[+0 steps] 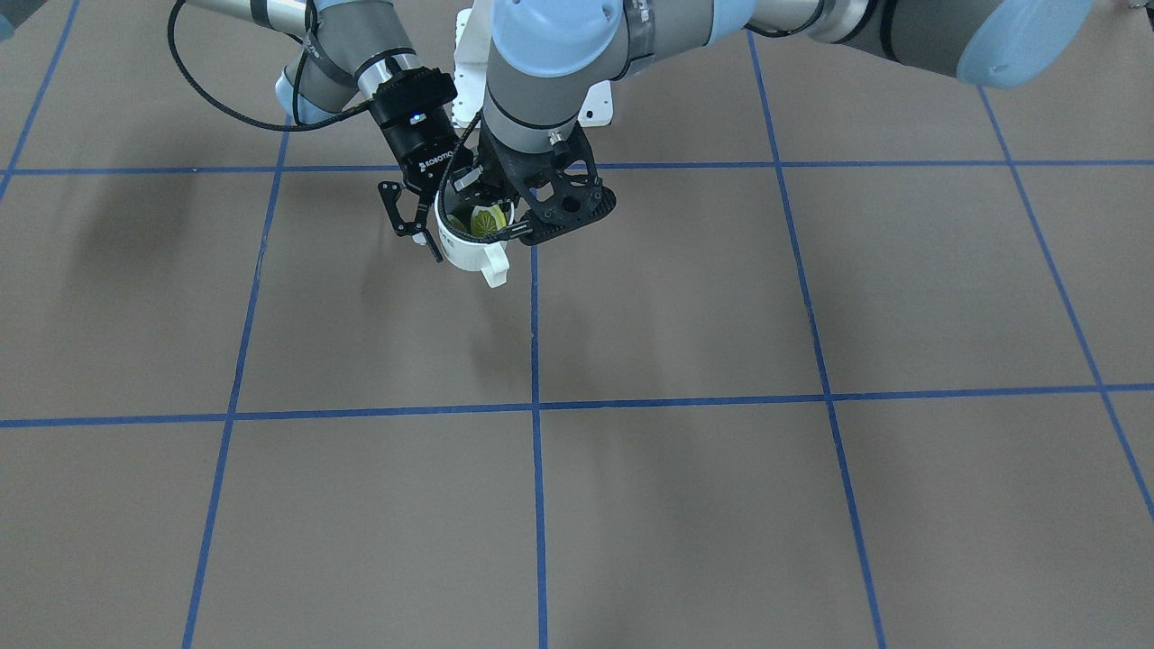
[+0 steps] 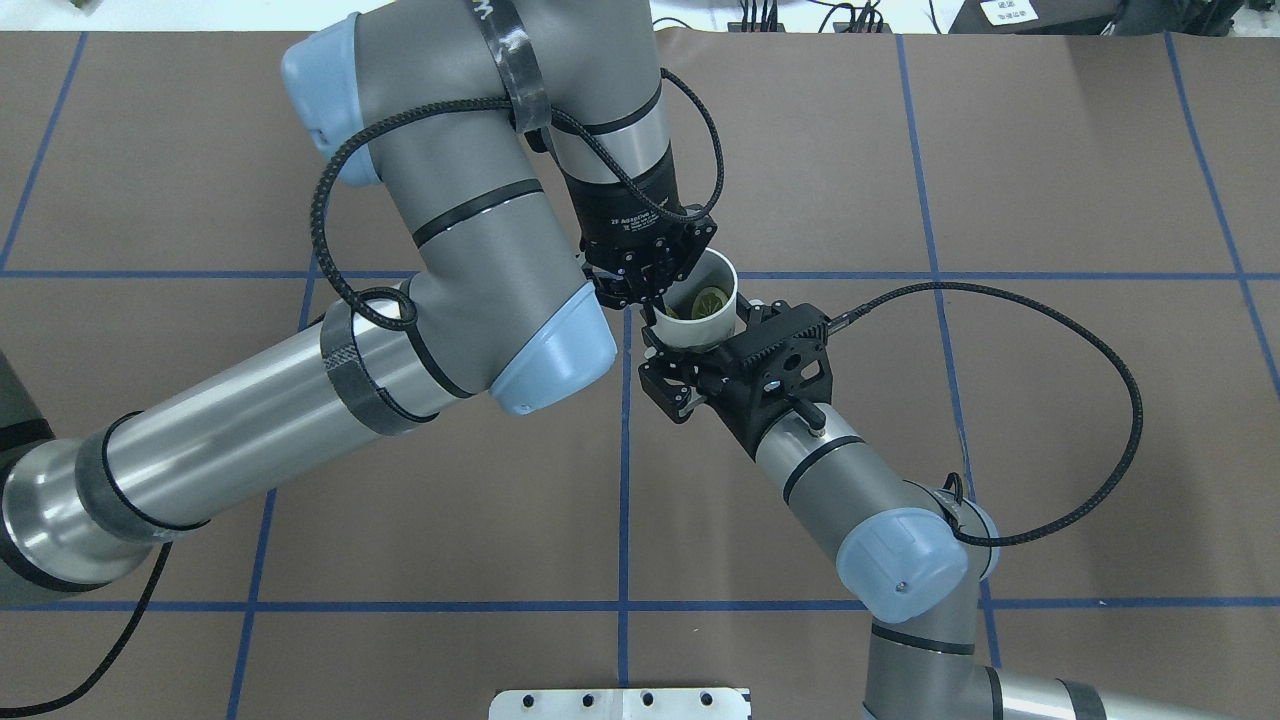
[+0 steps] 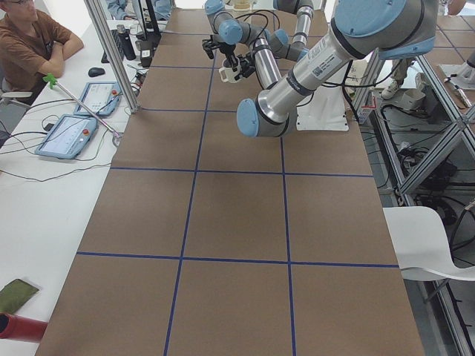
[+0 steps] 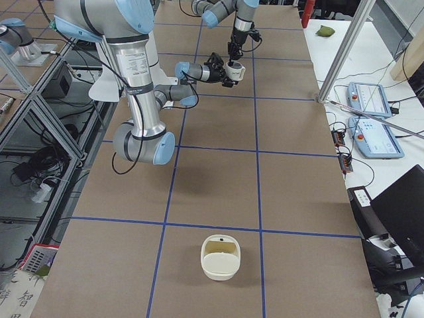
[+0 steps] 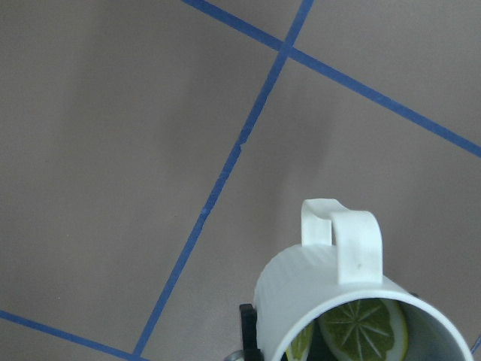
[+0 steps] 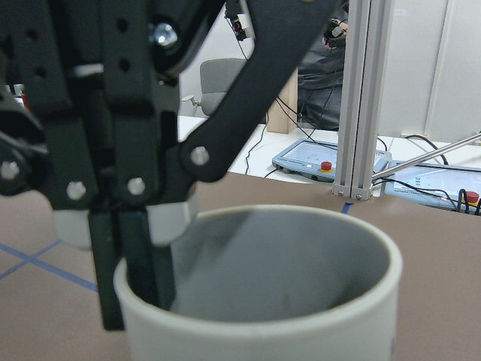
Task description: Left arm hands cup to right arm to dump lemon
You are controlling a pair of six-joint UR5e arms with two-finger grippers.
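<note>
Brown blue-taped table (image 1: 721,505) lies beneath the thick grey left arm (image 2: 300,400), whose left gripper (image 2: 648,298) pinches the rim of a raised white ceramic mug (image 1: 469,252), the slim grey right arm (image 2: 850,490) holding its right gripper (image 2: 695,355) spread wide beside it, a yellow-green lemon slice (image 1: 488,220) inside.

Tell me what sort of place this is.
Probably a robotics lab or test cell. The left arm and right arm share a table gridded with blue tape, teach pendants lie on the side bench, and aluminium framing stands beside it.
</note>
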